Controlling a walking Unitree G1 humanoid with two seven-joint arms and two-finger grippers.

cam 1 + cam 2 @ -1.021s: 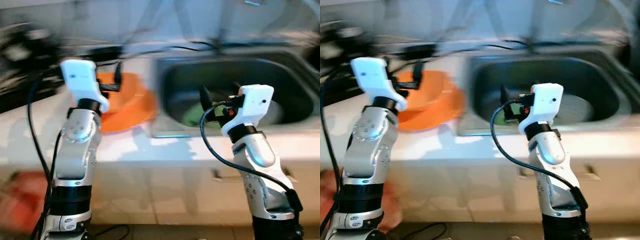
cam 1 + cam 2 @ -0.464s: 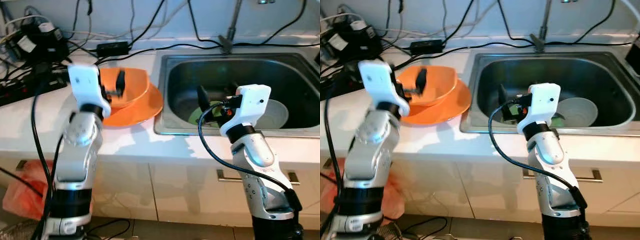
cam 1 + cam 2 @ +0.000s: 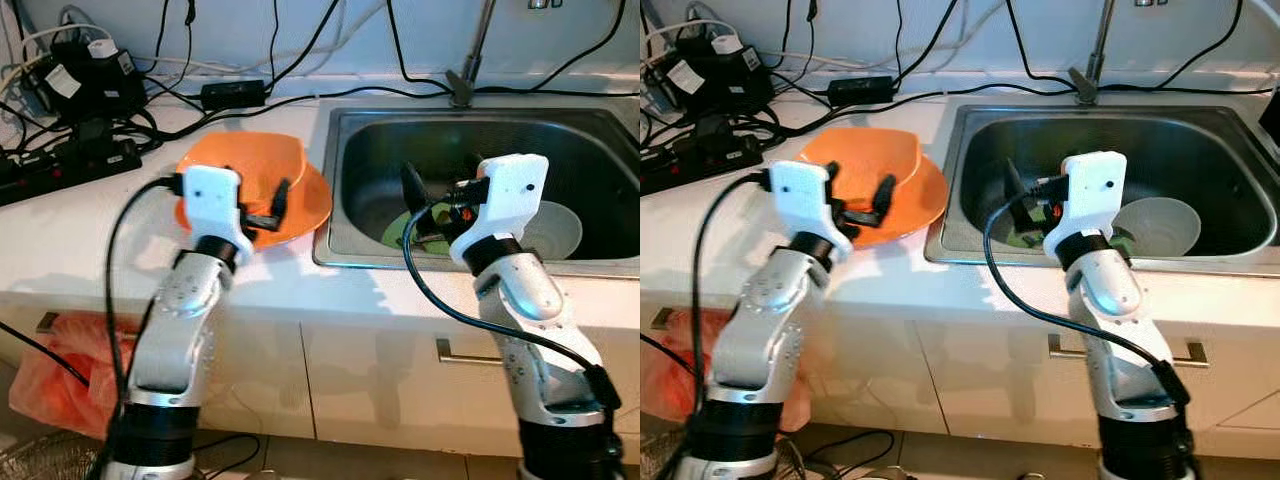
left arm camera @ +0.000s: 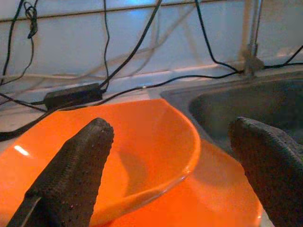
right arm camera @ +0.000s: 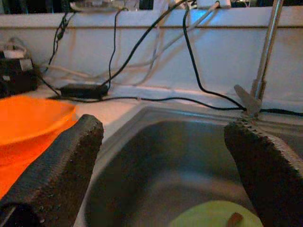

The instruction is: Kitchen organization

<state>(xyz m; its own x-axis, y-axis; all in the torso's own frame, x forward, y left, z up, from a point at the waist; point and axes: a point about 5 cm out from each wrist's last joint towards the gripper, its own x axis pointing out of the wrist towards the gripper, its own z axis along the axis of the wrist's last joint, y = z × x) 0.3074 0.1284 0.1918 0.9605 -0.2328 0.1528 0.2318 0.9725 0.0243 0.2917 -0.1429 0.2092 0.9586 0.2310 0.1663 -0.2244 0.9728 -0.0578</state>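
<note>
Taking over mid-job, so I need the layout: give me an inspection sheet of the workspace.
Surface: white counter with steel sink set in it.
Job's things: orange bowl on orange plate left of the sink; green plate and white bowl in the sink.
Clutter: nothing seen.
Hands: left hand open, over the orange plate's near edge; right hand open, over the sink.
Cables: black leads, adapter and power strip along the back.
Surroundings: tap, cabinet drawer handle, orange bag on the floor.
</note>
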